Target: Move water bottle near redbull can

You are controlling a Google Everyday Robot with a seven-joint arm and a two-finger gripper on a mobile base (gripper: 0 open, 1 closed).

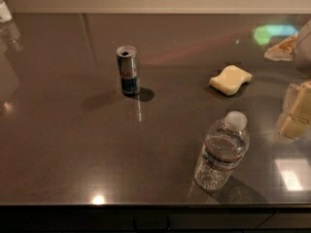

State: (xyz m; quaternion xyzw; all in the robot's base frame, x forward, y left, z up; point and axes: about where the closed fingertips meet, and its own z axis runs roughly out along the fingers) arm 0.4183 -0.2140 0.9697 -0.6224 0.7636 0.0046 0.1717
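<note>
The bottle point(222, 152) stands upright near the desk's point(73, 149) front edge, well apart from the can point(128, 70). The pincer point(296, 111) hangs at the right edge; its state I cannot tell.

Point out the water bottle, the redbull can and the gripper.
water bottle point(222, 154), camera view, ribbed body.
redbull can point(129, 72), camera view, side wall.
gripper point(297, 111), camera view, pale end at the right edge.

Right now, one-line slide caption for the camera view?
Upright water bottle front-right, upright redbull can apart at back-left, yellow sponge behind bottle, gripper at right edge, touching neither.
</note>
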